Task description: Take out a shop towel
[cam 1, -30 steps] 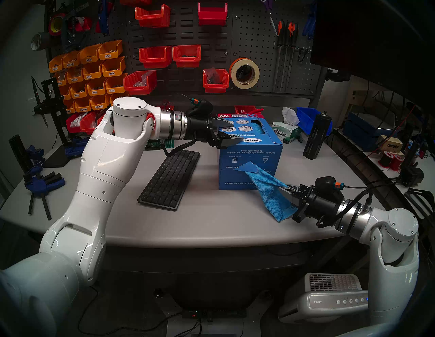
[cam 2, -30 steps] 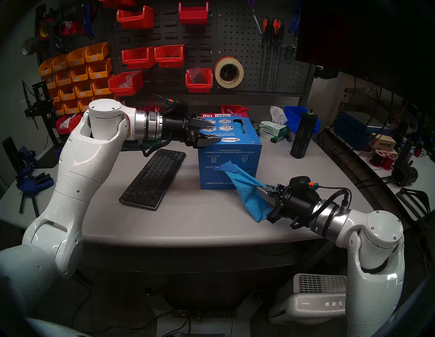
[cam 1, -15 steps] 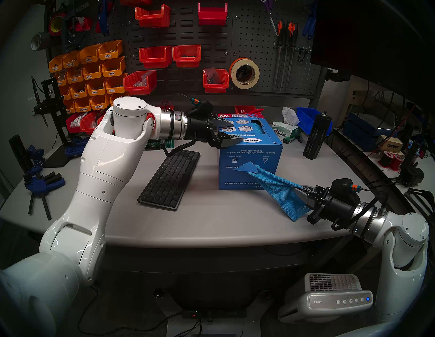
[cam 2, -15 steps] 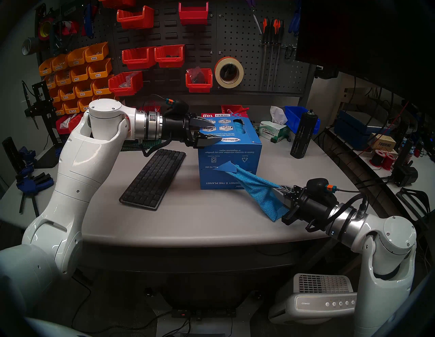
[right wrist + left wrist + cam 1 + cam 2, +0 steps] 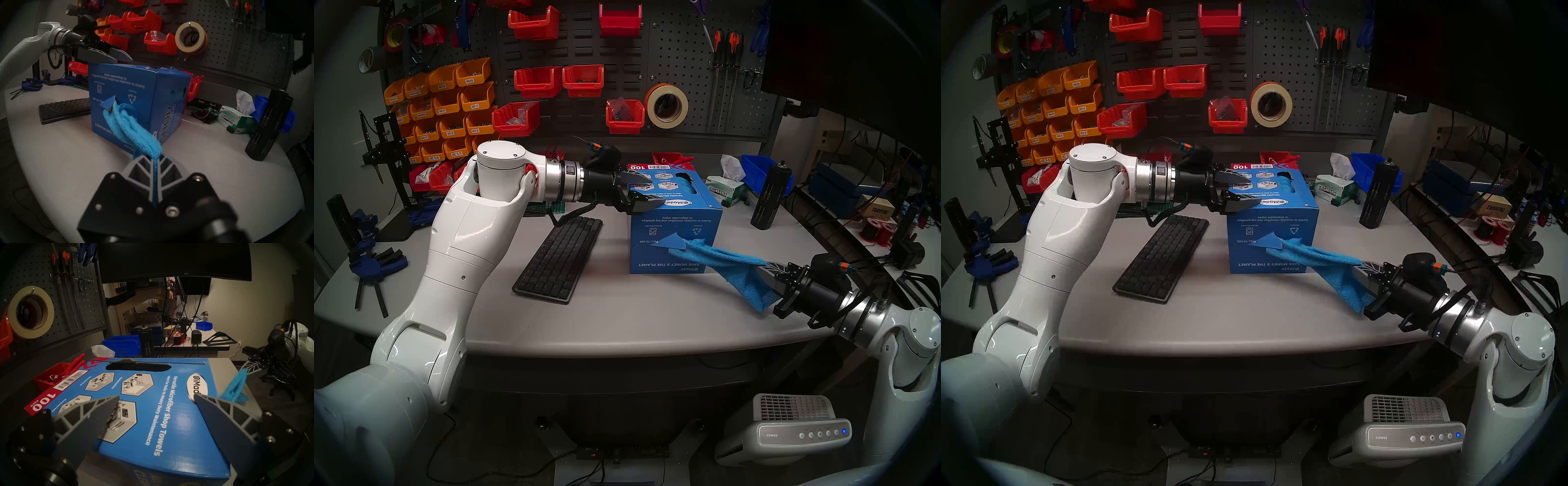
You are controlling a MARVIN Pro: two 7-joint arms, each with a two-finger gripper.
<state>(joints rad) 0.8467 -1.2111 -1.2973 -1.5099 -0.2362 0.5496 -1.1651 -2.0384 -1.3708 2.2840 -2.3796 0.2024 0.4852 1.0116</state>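
Now, view by view.

Head stereo left, change: the right gripper [image 5: 767,271] has drawn back toward the table's right edge since a second ago, and the shop towel [image 5: 726,263], which hung slack and steep before, is stretched out longer and flatter from the blue box [image 5: 675,217]. The left gripper [image 5: 648,191] has not shifted.
Head stereo left, towel: one end is in the torn opening on the box's front face, the other is between the right fingers; a loose corner droops below them, above the table [image 5: 619,322].
Head stereo right, right gripper: clenched on the towel's end, beside the box and well apart from the keyboard [image 5: 1161,259].
Left wrist, left gripper: its fingers [image 5: 95,414] are spread wide over the top of the box, near its upper surface; whether they touch it I cannot tell. They hold nothing.
Left wrist, towel: a blue fold shows past the box's right edge, leading to the right gripper.
Right wrist, towel: bunched like a rope, it runs from the box's opening straight into the closed fingers [image 5: 169,167], pinched between them.
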